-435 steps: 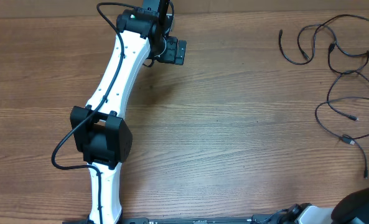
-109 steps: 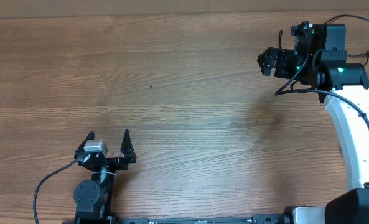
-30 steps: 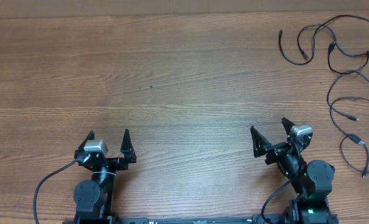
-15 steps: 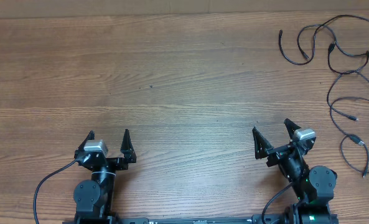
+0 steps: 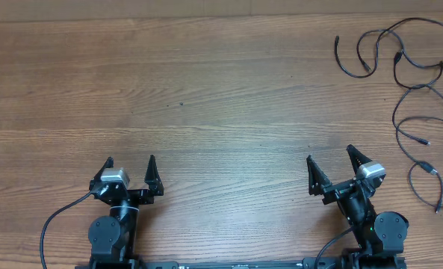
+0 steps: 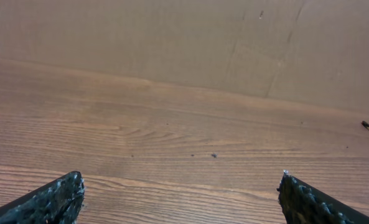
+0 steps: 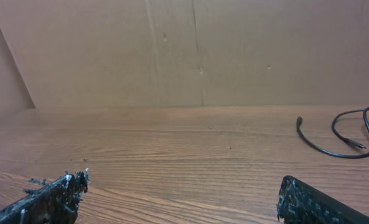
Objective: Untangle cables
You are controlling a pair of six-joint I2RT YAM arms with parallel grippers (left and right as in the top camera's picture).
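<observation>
We see a big brown wooden table [image 5: 221, 90] that fills the view from above. In the wrist views a plain brown wall [image 7: 172, 50] stands behind it.

The left gripper [image 5: 129, 161] sits at the near left edge of the table. Its two fingers are spread wide apart, and nothing is between them. The right gripper [image 5: 329, 155] sits at the near right edge. Its fingers are wide apart too, and they hold nothing. Both point toward the far side.

The cables [image 5: 397, 63] lie at the far right of the table. They are thin and black, in loose loops that cross each other and run down the right edge. They are well apart from the left gripper. They are nearer the right gripper but do not touch it.

Smallest are the little plug ends [image 5: 336, 39]. One of them, by the right edge, looks silver.
</observation>
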